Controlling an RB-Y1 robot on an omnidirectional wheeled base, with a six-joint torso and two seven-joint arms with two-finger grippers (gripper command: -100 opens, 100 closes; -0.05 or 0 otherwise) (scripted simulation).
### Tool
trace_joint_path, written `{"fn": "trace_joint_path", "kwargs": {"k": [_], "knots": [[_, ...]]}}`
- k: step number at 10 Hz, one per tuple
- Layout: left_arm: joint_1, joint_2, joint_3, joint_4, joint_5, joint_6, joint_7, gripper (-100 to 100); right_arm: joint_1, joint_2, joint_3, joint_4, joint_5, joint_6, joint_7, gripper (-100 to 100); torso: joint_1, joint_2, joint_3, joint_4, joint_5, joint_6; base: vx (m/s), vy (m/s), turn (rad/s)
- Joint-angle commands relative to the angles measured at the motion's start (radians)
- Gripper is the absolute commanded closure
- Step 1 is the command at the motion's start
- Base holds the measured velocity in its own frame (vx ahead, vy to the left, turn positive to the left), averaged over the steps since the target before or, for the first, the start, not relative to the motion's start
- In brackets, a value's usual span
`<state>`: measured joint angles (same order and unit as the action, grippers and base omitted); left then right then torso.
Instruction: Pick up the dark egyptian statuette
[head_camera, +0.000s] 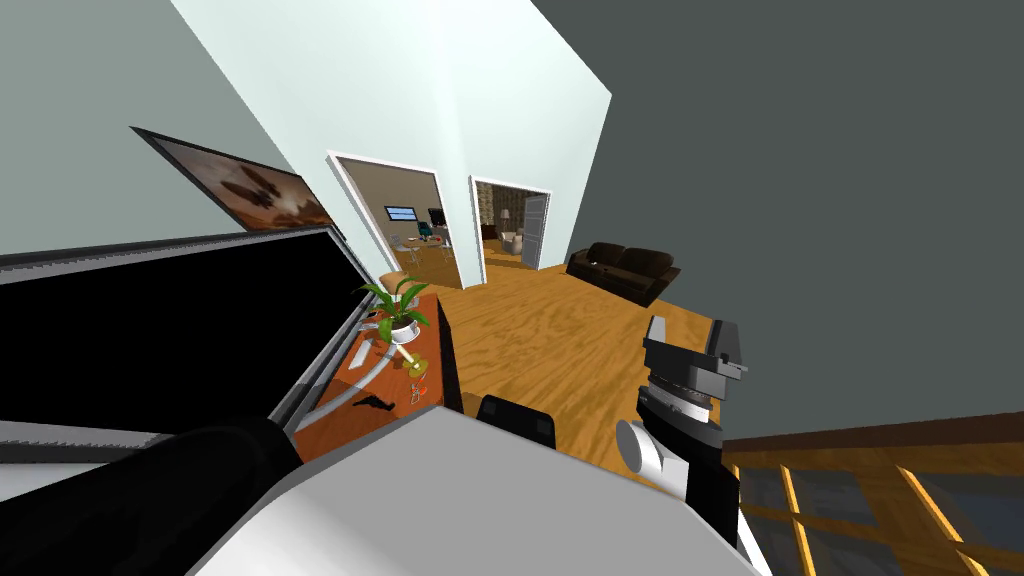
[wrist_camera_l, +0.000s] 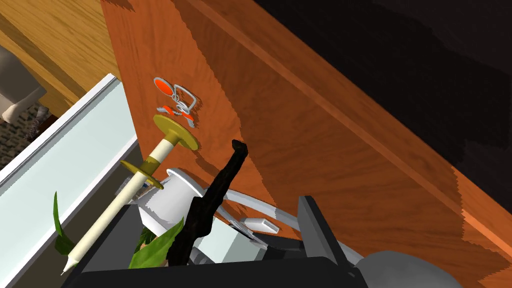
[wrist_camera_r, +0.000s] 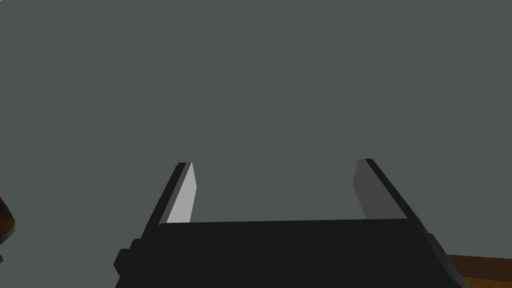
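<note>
The dark statuette (wrist_camera_l: 210, 205) is a thin black figure over the orange-brown cabinet top (wrist_camera_l: 320, 130). It rises from my left gripper's (wrist_camera_l: 215, 202) dark body between the fingers, well apart from the plain finger (wrist_camera_l: 314, 225); a leaf partly hides the other finger. The gripper stands open. In the head view the statuette (head_camera: 375, 402) stands upright on the cabinet (head_camera: 350, 415) near a white curved cable (head_camera: 345, 395). My right gripper (head_camera: 695, 340) is raised over the floor, and the right wrist view also shows the gripper (wrist_camera_r: 275, 164) open and empty.
On the cabinet are a potted plant in a white pot (head_camera: 402, 318), a cream and yellow candlestick (wrist_camera_l: 150, 170) and a small orange and silver trinket (wrist_camera_l: 174, 102). A big black television (head_camera: 160, 320) stands along the cabinet's left. A dark sofa (head_camera: 625, 268) and two doorways lie beyond.
</note>
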<state>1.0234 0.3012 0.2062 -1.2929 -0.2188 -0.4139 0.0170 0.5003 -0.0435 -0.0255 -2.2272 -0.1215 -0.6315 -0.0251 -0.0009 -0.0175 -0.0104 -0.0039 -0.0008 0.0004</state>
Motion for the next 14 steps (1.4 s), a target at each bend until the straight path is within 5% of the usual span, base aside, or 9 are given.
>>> {"fn": "trace_joint_path", "kwargs": {"k": [1, 11, 12, 13, 14], "knots": [[0.019, 0.022, 0.014, 0.039, -0.006, 0.016, 0.013, -100, 0.0, 0.0, 0.0, 0.0, 0.0, 0.0, 0.0, 0, 0.0, 0.0, 0.0, 0.0, 0.0, 0.0, 0.258, 0.011, -0.033], [0.066, 0.089, 0.063, 0.152, -0.023, 0.058, 0.054, -100, 0.0, 0.0, 0.0, 0.0, 0.0, 0.0, 0.0, 0, 0.005, 0.007, 0.004, 0.001, 0.001, 0.0, 0.166, 0.027, -0.026], [0.067, 0.092, 0.064, 0.153, -0.023, 0.061, 0.058, 0, 0.0, 0.0, 0.0, 0.0, 0.0, 0.0, 0.0, 0, 0.003, 0.011, 0.006, 0.002, 0.001, 0.0, 0.015, 0.006, 0.0], [0.035, 0.088, 0.064, 0.176, -0.022, 0.068, 0.048, -100, -0.001, 0.0, 0.0, 0.0, 0.0, 0.0, 0.0, 0, 0.002, 0.015, 0.009, 0.003, 0.001, 0.0, -0.008, 0.017, -0.017], [0.02, 0.086, 0.064, 0.187, -0.021, 0.072, 0.043, -100, -0.001, 0.0, 0.0, 0.0, 0.0, 0.0, 0.0, 0, 0.002, 0.018, 0.01, 0.004, 0.001, 0.0, -0.032, 0.025, -0.024]]}}
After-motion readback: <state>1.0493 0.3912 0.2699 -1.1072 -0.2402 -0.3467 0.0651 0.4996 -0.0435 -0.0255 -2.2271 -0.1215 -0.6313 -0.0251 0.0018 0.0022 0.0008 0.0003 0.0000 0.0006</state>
